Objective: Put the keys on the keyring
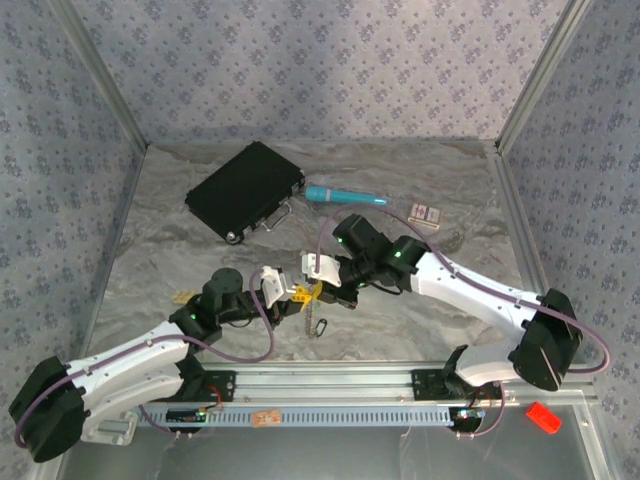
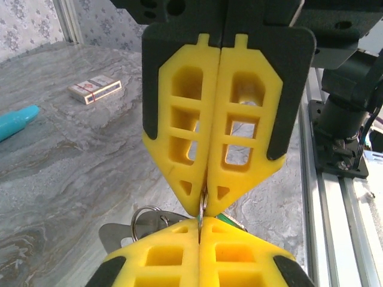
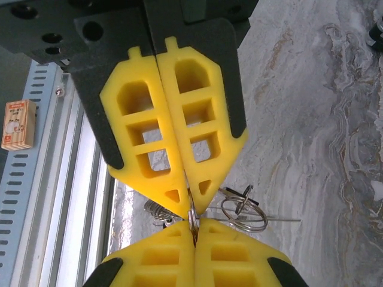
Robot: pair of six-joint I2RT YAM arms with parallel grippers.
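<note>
My two grippers meet tip to tip over the middle of the table, the left gripper and the right gripper. Both are shut on one thin silvery ring of the keyring, seen edge-on between the yellow fingertips. In the left wrist view my left gripper points up from below. A green key head peeks out to its right, and a silvery ring with a flat metal piece sits to its left. Beside my right gripper lie loose rings. An oval loop with a chain shows below the grippers.
A black case lies at the back left, with a teal pen beside it and a small card box further right. A small brassy piece sits left of the left arm. The aluminium rail runs along the near edge.
</note>
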